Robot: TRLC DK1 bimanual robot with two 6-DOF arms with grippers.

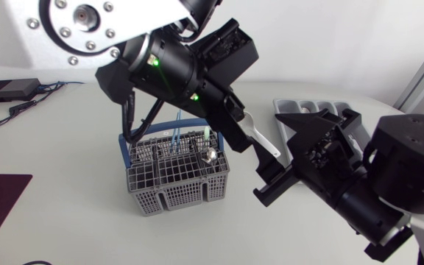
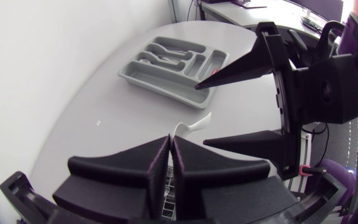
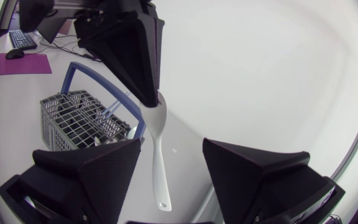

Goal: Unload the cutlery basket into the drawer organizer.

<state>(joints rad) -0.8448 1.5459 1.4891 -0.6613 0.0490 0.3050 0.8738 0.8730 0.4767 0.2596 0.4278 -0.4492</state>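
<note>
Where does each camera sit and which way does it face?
Head view: above the table, looking down on basket, organizer, both arms.
Left wrist view: on the left arm, over the left gripper toward the organizer.
Right wrist view: on the right arm, past the right gripper toward the basket.
All three share the white spoon.

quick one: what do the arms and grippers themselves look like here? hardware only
Left arm: silver-grey link with a round bolted flange, then a black joint housing with small green lights and black cables below it. Right arm: bulky round black joint. Left gripper and right gripper: matte black, two broad wedge-shaped fingers each.
</note>
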